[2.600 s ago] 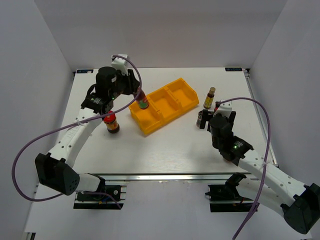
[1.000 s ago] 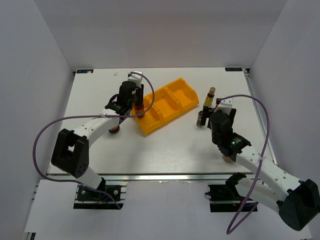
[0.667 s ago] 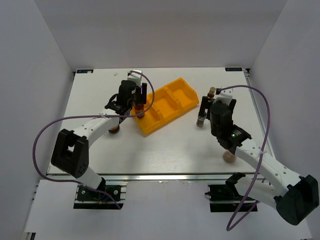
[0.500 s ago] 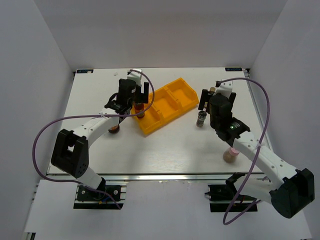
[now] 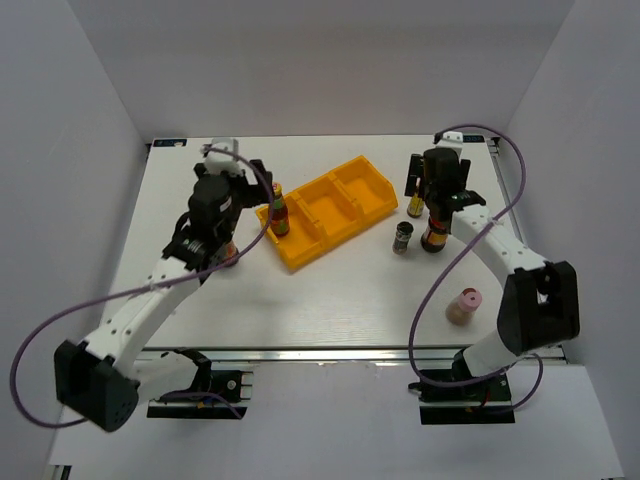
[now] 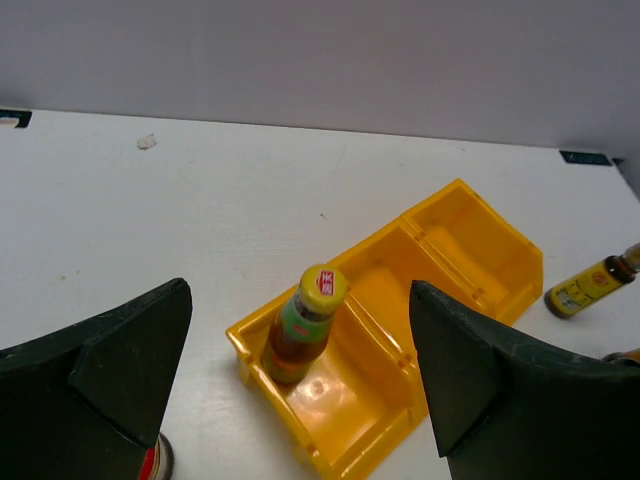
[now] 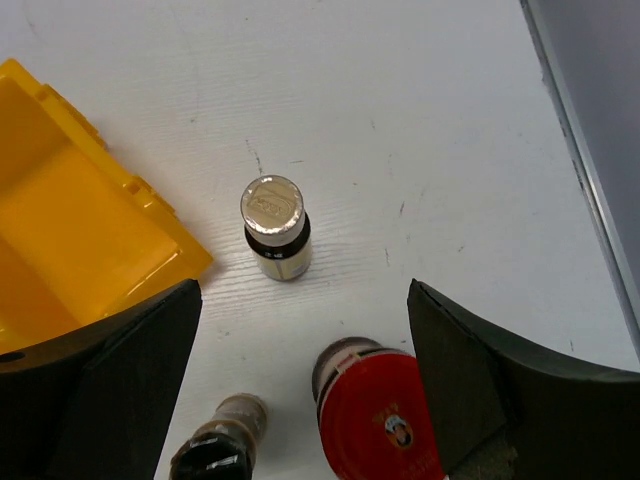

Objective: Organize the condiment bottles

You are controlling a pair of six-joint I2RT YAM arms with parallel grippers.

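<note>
Sauce bottle stands in tray facing my spread left gripper; right gripper, likewise spread, near seemingly upright slim bottle.

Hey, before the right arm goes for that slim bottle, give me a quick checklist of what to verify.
1. Right gripper open: ok.
2. Slim bottle upright, apart from the red-lidded jar and the tray: ok.
3. Sauce bottle upright in the tray's end compartment: ok.
4. Left gripper open, off the sauce bottle: ok.
5. Other two compartments free: ok.
6. Jar beside the left arm upright: cannot tell, mostly hidden.
</note>
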